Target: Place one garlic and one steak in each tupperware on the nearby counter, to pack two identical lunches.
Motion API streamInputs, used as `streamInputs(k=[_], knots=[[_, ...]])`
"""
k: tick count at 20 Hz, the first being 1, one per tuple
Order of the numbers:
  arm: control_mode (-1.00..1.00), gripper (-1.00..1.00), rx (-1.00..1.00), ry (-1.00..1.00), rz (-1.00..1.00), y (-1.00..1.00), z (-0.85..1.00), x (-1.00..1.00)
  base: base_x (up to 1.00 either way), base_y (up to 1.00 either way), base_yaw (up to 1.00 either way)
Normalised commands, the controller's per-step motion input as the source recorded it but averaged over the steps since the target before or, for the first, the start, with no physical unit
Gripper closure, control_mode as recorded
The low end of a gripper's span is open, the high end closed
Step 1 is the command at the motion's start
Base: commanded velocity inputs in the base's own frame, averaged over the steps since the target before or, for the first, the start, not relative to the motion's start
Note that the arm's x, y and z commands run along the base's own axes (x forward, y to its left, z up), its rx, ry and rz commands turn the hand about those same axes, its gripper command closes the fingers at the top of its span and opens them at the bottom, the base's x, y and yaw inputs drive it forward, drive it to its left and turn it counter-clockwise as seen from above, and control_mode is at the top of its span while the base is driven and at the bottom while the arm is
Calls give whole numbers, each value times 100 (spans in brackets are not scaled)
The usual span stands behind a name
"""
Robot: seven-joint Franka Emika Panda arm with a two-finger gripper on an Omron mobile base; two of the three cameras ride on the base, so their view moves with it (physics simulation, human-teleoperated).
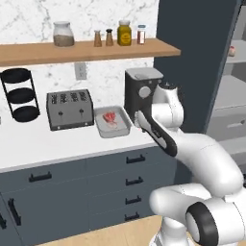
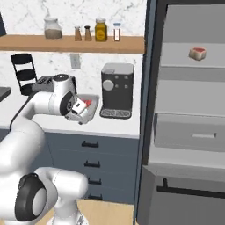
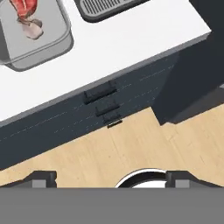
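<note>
One grey tupperware (image 1: 120, 129) stands on the white counter (image 1: 43, 141), between the toaster and the coffee machine. Inside it lie a red steak (image 1: 109, 117) and a small pale garlic. In the hand view the same tupperware (image 3: 57, 41) sits at the top left, with the steak (image 3: 25, 8) and the garlic (image 3: 31, 29) side by side in it. My gripper (image 3: 111, 178) hangs out past the counter's front edge, over the wooden floor, to the right of the tray and apart from it. Its fingertips (image 3: 43, 177) stand wide apart with nothing between them. Another steak (image 2: 197, 53) rests on a shelf of the open fridge.
A black coffee machine (image 1: 141, 89) stands right of the tray and a silver toaster (image 1: 69, 109) left of it. Further left is a black tiered rack (image 1: 20, 96). A wooden shelf (image 1: 86, 49) with jars runs above. Dark drawers (image 3: 103, 94) lie below the counter, and the open fridge (image 2: 189, 114) is to the right.
</note>
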Motion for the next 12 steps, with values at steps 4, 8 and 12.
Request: streamInputs(k=[4,8,12], knots=[[100,-100,0,0,0,0,0,0,-68,-100,0],[100,-100,0,0,0,0,0,0,-13,-100,0],[100,-100,0,0,0,0,0,0,61,-98,1]])
